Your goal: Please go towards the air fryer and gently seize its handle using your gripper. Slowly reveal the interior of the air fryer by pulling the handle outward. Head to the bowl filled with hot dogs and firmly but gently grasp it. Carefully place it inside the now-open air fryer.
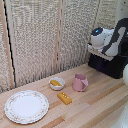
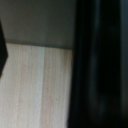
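We find the air fryer point(image 1: 111, 64) at the exterior view's right edge, a black box standing on the wooden table point(image 1: 100, 102) against the slatted backdrop, and nothing we can see suggests its drawer has been pulled out; the handle is hidden behind the arm in that view, and we cannot pick it out in the blurred wrist view either, where only a broad dark surface point(image 2: 102, 65) fills one side next to pale table planks. The white arm point(image 1: 107, 40) is up against the fryer's top front, so we judge the work to be at its first step, the approach to the handle. The gripper is open. Everything else is left to do: the bowl point(image 1: 57, 83) with its hot dogs point(image 1: 55, 83) sits untouched well apart from the fryer, just beside a pink cup point(image 1: 80, 82), with a yellow block point(image 1: 64, 97) and a large patterned plate point(image 1: 26, 106) nearer the exterior view's left.
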